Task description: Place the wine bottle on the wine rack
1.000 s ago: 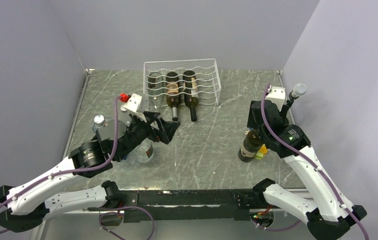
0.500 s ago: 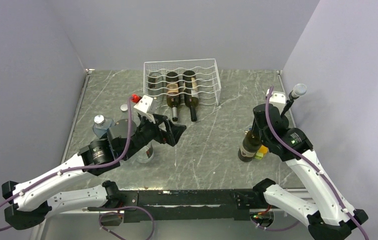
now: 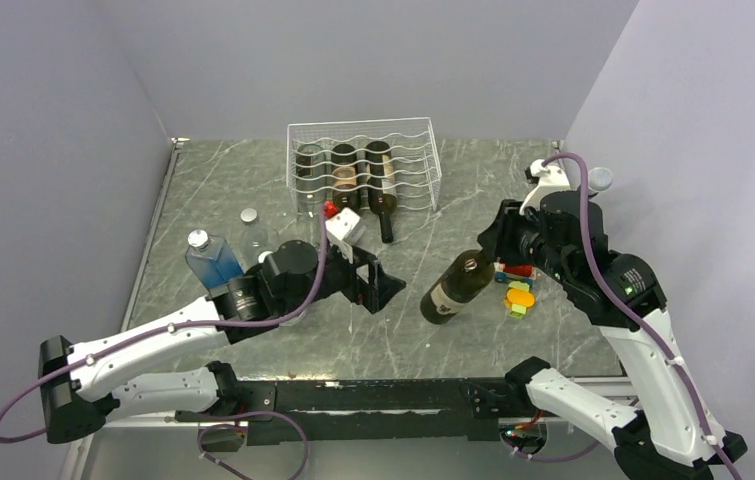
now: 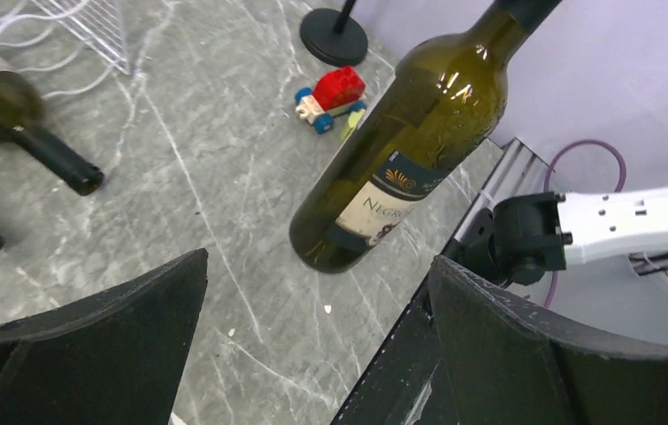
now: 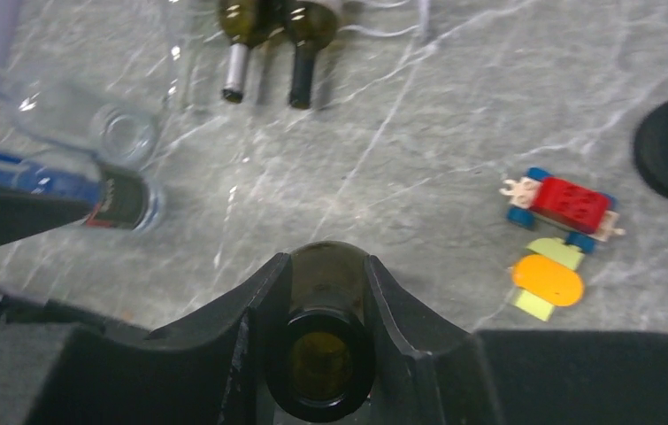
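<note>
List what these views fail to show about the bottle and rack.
Right wrist view: the right hand, shut on the neck of the dark green glass wine bottle, hides its body and base.
Left wrist view: the top edge cuts off the bottle's mouth; the label curves out of sight.
Top view: the wrist covers the hand's fingers; the leftmost cradle of the white wire wine rack is too small to read.

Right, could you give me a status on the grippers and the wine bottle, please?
Right gripper shut on wine bottle neck, bottle tilted. Left gripper open, empty. Two bottle necks jut from wine rack front.
</note>
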Available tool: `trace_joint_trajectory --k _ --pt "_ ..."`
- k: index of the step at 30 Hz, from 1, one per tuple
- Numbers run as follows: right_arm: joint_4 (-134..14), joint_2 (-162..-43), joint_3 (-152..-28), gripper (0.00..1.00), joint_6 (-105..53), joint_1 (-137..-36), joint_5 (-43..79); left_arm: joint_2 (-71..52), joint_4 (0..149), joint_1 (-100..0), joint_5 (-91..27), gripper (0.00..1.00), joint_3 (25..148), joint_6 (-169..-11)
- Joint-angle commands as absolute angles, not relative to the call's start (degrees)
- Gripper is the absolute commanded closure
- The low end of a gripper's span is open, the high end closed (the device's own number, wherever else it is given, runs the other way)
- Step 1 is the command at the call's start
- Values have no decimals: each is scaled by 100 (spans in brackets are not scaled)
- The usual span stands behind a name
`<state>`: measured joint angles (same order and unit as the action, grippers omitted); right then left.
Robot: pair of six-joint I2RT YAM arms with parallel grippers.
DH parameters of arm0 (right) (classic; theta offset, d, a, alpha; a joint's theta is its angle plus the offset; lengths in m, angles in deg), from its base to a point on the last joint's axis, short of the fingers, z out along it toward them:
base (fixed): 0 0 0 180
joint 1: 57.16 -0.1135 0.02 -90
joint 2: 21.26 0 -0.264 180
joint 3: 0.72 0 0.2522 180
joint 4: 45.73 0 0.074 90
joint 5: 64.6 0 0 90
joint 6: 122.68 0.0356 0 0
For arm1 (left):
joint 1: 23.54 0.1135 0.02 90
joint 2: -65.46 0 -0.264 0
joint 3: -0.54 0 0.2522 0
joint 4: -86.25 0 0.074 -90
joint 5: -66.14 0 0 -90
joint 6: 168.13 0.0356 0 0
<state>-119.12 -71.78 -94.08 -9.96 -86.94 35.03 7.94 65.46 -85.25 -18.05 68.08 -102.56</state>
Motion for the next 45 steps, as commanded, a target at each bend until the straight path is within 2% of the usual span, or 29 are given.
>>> trace_joint_trajectory --k 1,11,17,22,23,24,27,29,30,31,32,34,35,36,38,41,45 --pt "-11074 -7098 -9430 100 -700 -8695 2088 674 7754 -8640 -2426 1 6302 -9958" --pt "-10484 -7110 -9124 100 -272 -8695 682 414 9076 -8770 -3394 1 5290 -9671" --pt "-10048 -7051 -8937 100 -44 -8695 68 6 9230 -8779 -4606 1 5209 -9497" --pt "-9784 -7020 -8823 100 113 -8695 -241 -314 9159 -8779 -4862 1 5296 -9529" --pt "-9777 -7018 -8815 100 120 -8695 -246 -320 9153 -8779 -4791 4 5293 -9532" --pt "-9766 -7002 -8795 100 126 -8695 -267 -309 9166 -8779 -4723 9 5270 -9532" --pt "-9718 -6976 -8757 100 121 -8695 -319 -190 9165 -8779 -4491 40 5204 -9505" --pt "-9710 -6961 -8741 100 54 -8695 -381 -100 9040 -8779 -4297 92 5233 -9436" --pt "-9733 -6968 -8736 100 12 -8695 -383 -54 8952 -8779 -4112 98 5262 -9431" --pt "-9769 -6963 -8736 99 -46 -8695 -330 -1 8871 -8779 -3909 99 5282 -9407" --pt "-9793 -6948 -8721 87 -84 -8695 -269 54 8797 -8779 -3753 99 5294 -9351" --pt "-9801 -6874 -8663 50 -216 -8695 -130 232 8644 -8779 -3417 99 5318 -9214" --pt "-9825 -6834 -8644 35 -302 -8689 -13 313 8570 -8779 -3231 99 5329 -9101" --pt "-9880 -6794 -8646 22 -378 -8694 154 409 8495 -8780 -3064 99 5351 -8959" --pt "-10005 -6731 -8681 4 -621 -8695 506 567 8321 -8787 -2836 99 5434 -8590" --pt "-10315 -6716 -8859 0 -885 -8695 1087 681 8120 -8807 -3083 99 5600 -7034" --pt "-10640 -6638 -9160 0 -1085 -8695 1592 522 7790 -8831 -2590 99 6073 -5450"
